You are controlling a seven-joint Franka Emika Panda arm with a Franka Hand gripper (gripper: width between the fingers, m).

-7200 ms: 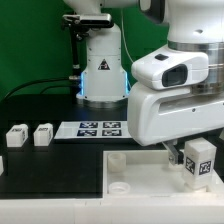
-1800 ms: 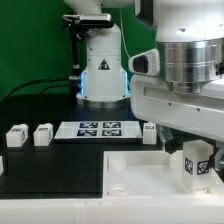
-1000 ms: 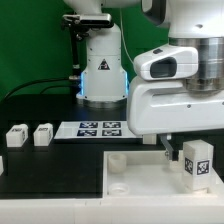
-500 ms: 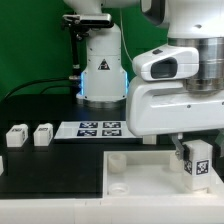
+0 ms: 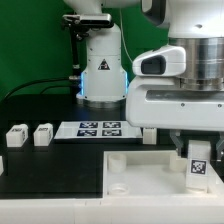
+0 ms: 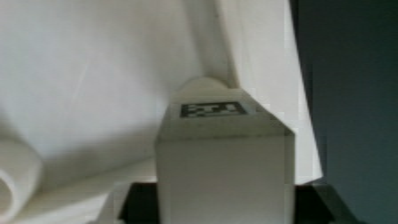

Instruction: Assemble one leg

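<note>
Table: black matte top point(image 5: 50, 170), bare across the near part on the exterior view's left.
Marker board: point(image 5: 100, 128) lies flat mid-table with its tags facing up.
Leg: point(image 5: 17, 136) white, on the table well to the exterior view's left of the board.
Second leg: point(image 5: 43, 133) just beside the first and apart from it, between it and the board.
Third leg: point(image 5: 148, 133) at the board's other end, partly hidden.
Panel: point(image 5: 125, 158) large, white and flat, on the near part at the exterior view's right; it has round holes point(image 5: 118, 186) at its corners and sits near the board without touching it.
Base: point(image 5: 100, 70) white, stands at the back, behind the board.
</note>
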